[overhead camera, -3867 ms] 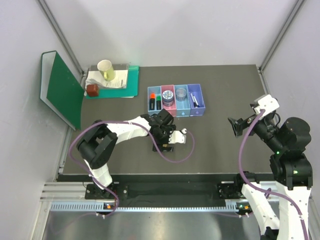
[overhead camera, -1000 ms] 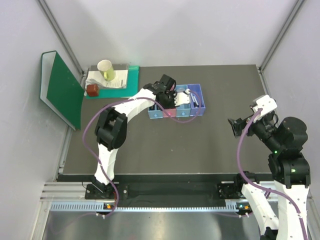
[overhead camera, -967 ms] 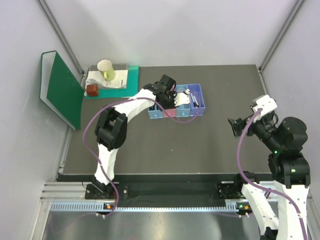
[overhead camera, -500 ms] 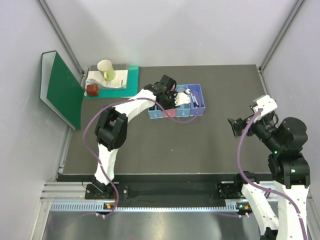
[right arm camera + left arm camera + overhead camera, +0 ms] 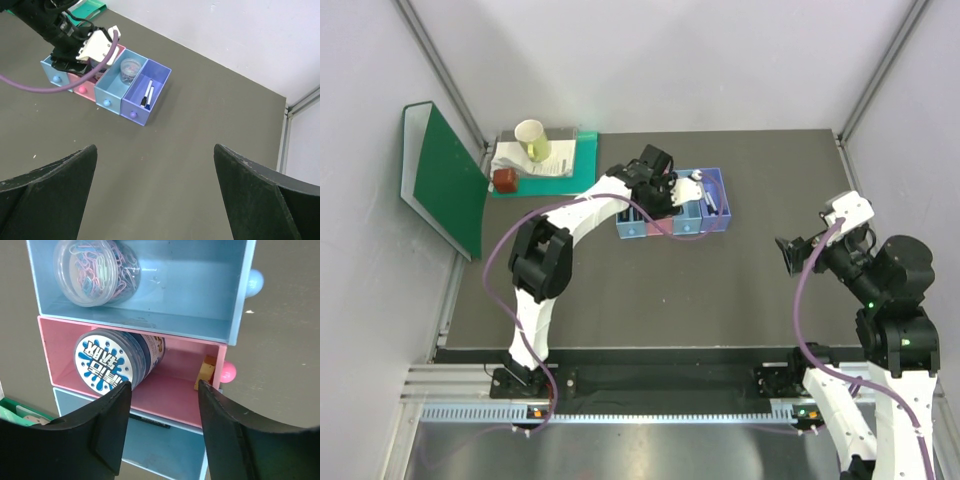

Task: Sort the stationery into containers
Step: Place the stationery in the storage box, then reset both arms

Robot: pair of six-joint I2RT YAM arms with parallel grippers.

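Left gripper (image 5: pixel 162 390): fingers part-spread, empty, over pink bin (image 5: pixel 47 352). Round tin (image 5: pixel 107 362) upright at bin's 9 o'clock end, tan block (image 5: pixel 205 372) at 3 o'clock. Tin probably rigid, light, slick; grip across lid rim. Right gripper (image 5: pixel 155 150): fingers wide, empty.

Only one marking: the lid of the round tin (image 5: pixel 109 362), standing in the pink bin (image 5: pixel 170 390), has bold white characters on a blue splash, upside down to the left wrist camera. They are not Latin letters and can't be read for sure. Print on the papers (image 5: pixel 556 166) is too small to read.
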